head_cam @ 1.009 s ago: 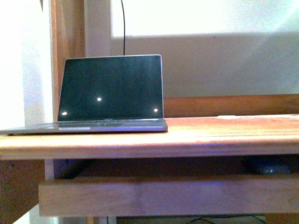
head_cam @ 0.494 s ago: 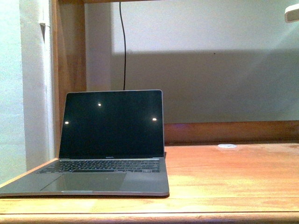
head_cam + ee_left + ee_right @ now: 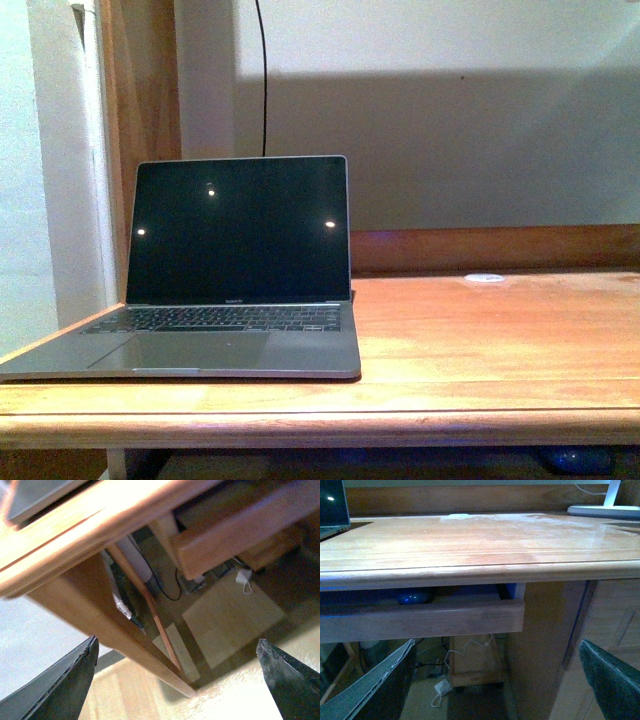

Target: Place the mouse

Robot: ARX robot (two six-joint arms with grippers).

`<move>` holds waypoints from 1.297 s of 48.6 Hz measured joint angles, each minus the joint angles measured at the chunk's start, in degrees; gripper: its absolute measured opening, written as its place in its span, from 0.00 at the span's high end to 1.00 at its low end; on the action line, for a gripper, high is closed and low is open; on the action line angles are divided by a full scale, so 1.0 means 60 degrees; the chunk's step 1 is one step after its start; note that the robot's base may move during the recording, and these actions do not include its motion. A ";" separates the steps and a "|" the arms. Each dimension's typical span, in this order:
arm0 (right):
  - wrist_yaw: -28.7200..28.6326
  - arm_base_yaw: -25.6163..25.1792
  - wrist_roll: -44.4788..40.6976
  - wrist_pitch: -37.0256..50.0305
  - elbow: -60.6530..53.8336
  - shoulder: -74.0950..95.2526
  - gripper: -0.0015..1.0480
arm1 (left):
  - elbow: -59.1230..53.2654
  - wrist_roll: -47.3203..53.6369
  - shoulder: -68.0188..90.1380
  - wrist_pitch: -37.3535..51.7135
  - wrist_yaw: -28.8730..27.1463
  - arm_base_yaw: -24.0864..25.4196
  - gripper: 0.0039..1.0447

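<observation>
Front view has dipped since 0.5 s ago, baring the mouse [image 3: 576, 461] at 5 o'clock on the pull-out shelf [image 3: 420, 622] under the table [image 3: 480, 345]; with left claw [image 3: 176, 645] and right claw [image 3: 497, 652] both spread empty, the right should slip in low and level.

Open laptop [image 3: 240, 270] on wooden desk [image 3: 480, 350]; small white disc [image 3: 485, 277], perhaps a coaster, near its back edge

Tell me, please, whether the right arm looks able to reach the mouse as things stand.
Probably, but tightly: the mouse lies in the narrow gap between the desk top and the shelf's front rail. The open right tool faces that gap from about level or slightly above.
</observation>
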 joint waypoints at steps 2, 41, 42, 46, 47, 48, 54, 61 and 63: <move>0.0000 0.0000 0.0000 0.0000 0.0000 0.0000 0.07 | 0.0109 0.0962 0.0455 0.0004 0.0189 -0.0153 0.07; 0.0000 0.0000 0.0000 0.0000 0.0000 0.0000 0.07 | 0.1916 0.8593 0.5581 0.3202 0.1337 -0.0747 0.07; 0.0000 0.0000 0.0000 0.0000 0.0000 0.0000 0.07 | 0.2000 0.8754 0.5748 0.3413 0.1443 -0.0736 0.07; 0.0000 0.0000 0.0000 0.0000 0.0000 0.0000 0.07 | 0.2259 0.9278 0.6266 0.4102 0.1585 -0.0710 0.07; 0.0000 0.0000 0.0000 0.0000 0.0000 0.0000 0.07 | 0.2284 0.9384 0.6382 0.4211 0.1632 -0.0710 0.07; 0.0000 0.0000 0.0000 0.0000 0.0000 0.0000 0.07 | 0.2299 0.9449 0.6484 0.4306 0.1639 -0.0710 0.07; 0.0000 0.0000 0.0000 0.0000 0.0000 0.0000 0.07 | 0.2415 1.0265 0.7184 0.4892 0.1650 -0.0736 0.07; 0.0000 0.0000 0.0000 0.0000 0.0000 0.0000 0.07 | 0.2455 1.0932 0.7705 0.5526 0.1694 -0.0750 0.07; 0.0000 0.0000 0.0000 0.0000 0.0000 0.0000 0.07 | 0.2495 1.1111 0.7887 0.5705 0.1738 -0.0750 0.07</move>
